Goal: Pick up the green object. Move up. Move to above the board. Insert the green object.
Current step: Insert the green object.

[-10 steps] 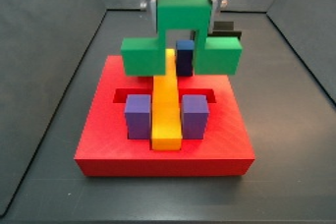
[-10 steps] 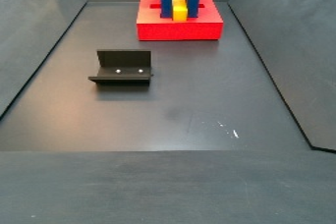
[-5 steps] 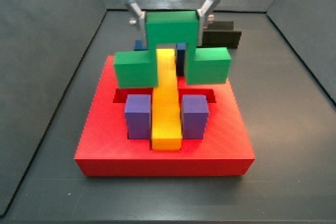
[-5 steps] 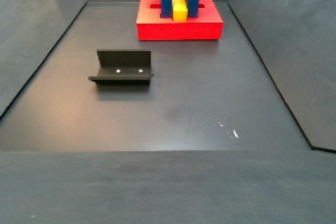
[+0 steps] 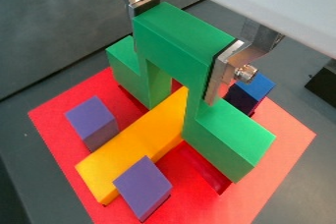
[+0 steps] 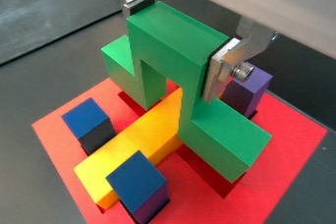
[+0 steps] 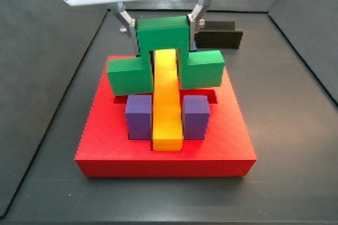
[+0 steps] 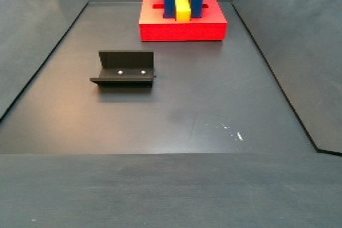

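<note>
— Where was the green object (image 7: 164,53) at that moment?

— It straddled the yellow bar (image 7: 165,101) at the 12 o'clock end of the board (image 7: 165,148) in a side view, clamped at its middle block between the plates of the gripper (image 5: 184,33).

— What could have gone wrong?

— I judged that the legs could catch on the slot edges if the piece was a little twisted. Then pushing down could jam it or tilt the purple-blue blocks (image 7: 138,114) beside the bar.
</note>
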Available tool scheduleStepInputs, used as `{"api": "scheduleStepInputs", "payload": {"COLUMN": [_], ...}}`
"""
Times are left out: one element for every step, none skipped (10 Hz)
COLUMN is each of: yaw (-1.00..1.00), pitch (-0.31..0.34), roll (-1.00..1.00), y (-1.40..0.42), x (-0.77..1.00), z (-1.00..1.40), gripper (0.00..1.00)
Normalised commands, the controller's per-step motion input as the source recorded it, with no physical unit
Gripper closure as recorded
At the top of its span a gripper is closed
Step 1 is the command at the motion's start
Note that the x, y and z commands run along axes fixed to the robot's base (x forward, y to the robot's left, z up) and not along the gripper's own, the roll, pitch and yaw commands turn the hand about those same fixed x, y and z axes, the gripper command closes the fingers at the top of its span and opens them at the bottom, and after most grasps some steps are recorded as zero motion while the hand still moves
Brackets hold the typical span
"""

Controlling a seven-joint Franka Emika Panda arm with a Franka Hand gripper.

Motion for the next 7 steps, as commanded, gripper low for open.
{"api": "scheduleStepInputs", "payload": {"yaw": [0.16, 0.12, 0.05, 0.0, -0.11, -0.26, -0.24], "pitch": [-0.204, -0.18, -0.149, -0.093, -0.073, -0.024, -0.021], "roll": [0.09, 0.12, 0.19, 0.12, 0.09, 0.13, 0.13], "y": [0.0, 0.0, -0.02, -0.05, -0.03, 0.0, 0.0], "x": [0.17, 0.23, 0.23, 0.0, 0.0, 0.0, 0.0], "z": [-0.15, -0.13, -0.13, -0.09, -0.13, -0.11, -0.11], "gripper": [1.0, 1.0, 1.0, 1.0, 1.0, 1.0, 1.0]}}
